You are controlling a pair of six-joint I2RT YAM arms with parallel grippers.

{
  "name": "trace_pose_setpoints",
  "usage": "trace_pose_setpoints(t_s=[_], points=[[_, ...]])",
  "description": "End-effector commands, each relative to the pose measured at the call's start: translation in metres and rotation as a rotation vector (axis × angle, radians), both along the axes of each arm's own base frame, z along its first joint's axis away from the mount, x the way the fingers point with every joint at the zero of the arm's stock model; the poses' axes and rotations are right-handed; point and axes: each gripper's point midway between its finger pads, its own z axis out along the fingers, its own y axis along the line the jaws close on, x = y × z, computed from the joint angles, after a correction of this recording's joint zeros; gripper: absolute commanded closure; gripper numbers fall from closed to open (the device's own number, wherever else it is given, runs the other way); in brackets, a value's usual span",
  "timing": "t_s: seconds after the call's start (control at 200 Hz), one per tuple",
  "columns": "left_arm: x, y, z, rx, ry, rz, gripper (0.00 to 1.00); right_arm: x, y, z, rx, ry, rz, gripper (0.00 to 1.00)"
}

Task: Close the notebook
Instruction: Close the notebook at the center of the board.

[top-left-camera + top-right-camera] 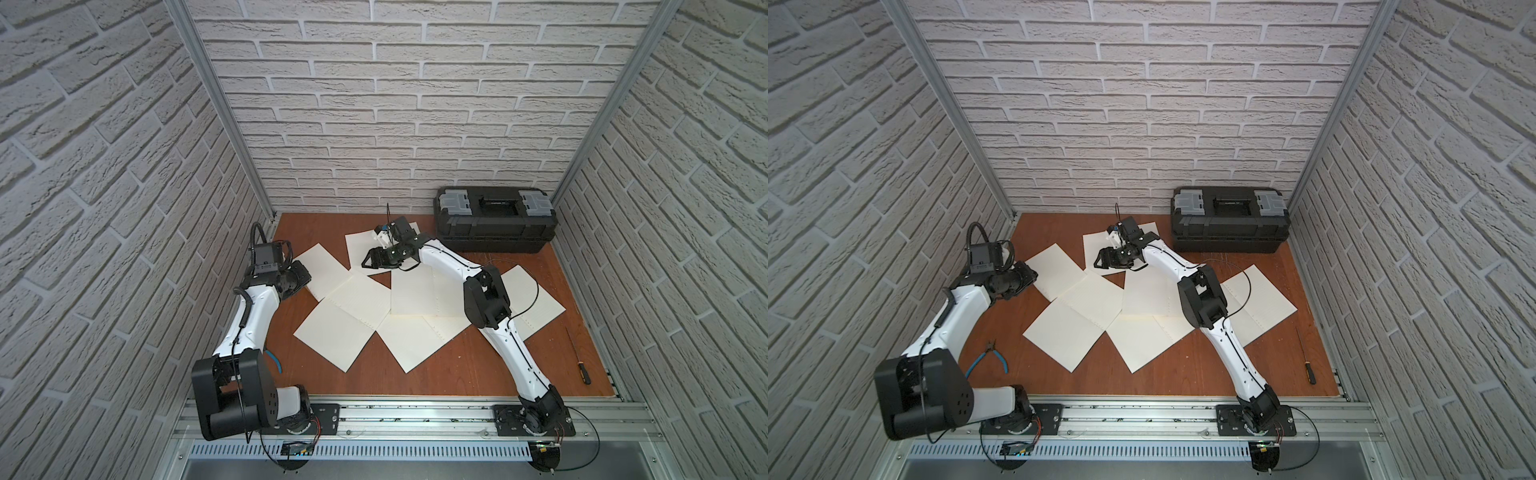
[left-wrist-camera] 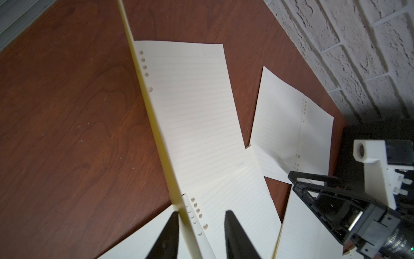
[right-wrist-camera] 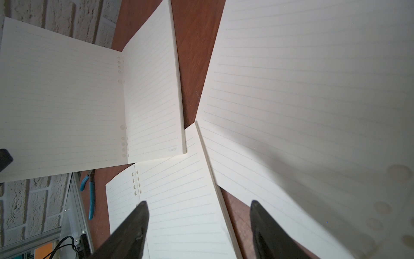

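Note:
Several open cream lined notebooks lie on the wooden table. The notebook [image 1: 326, 266] at the far left is half open. One half [image 2: 190, 101] lies flat and the other half [image 2: 156, 127] stands nearly upright on edge. My left gripper [image 2: 202, 212] is open at that notebook's near end. The raised half rests against one finger [image 2: 168, 233], apart from the other. In the right wrist view the same notebook [image 3: 145, 101] shows its raised half in front of the wall. My right gripper [image 3: 199, 203] hangs open over neighbouring notebooks, holding nothing; both top views show it at mid-back [image 1: 368, 259].
Other open notebooks [image 1: 345, 320] [image 1: 415, 336] [image 1: 536, 299] overlap across the middle, and one [image 1: 361, 245] lies under the right wrist. A black toolbox [image 1: 494, 224] stands at the back right. A screwdriver [image 1: 577, 357] lies at the right edge, blue-handled pliers [image 1: 994, 357] at the front left.

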Motion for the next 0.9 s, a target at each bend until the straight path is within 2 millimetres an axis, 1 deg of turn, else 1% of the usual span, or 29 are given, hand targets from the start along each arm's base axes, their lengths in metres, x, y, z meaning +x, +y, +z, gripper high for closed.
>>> trace_pose_setpoints(t_s=[0.0, 0.15, 0.275, 0.415, 0.59, 0.805, 0.895], points=[[0.022, 0.0, 0.017, -0.008, -0.084, -0.026, 0.61, -0.004, 0.008, 0.023, 0.036, -0.038, 0.014, 0.29], [0.036, -0.003, 0.02, -0.029, -0.12, -0.037, 0.57, -0.006, 0.006, 0.023, 0.035, -0.038, 0.012, 0.28], [0.045, -0.004, 0.015, -0.048, -0.132, -0.042, 0.54, -0.007, 0.005, 0.023, 0.031, -0.039, 0.011, 0.28], [0.058, -0.009, 0.011, -0.09, -0.16, -0.06, 0.52, -0.006, 0.004, 0.028, 0.03, -0.049, 0.006, 0.27], [0.075, -0.015, 0.006, -0.142, -0.211, -0.082, 0.47, -0.006, 0.003, 0.036, 0.03, -0.064, 0.004, 0.25], [0.088, -0.022, 0.006, -0.188, -0.272, -0.109, 0.4, -0.004, 0.002, 0.044, 0.033, -0.08, -0.003, 0.21], [0.091, -0.023, 0.004, -0.194, -0.271, -0.111, 0.39, -0.004, 0.002, 0.047, 0.039, -0.086, -0.003, 0.19]])
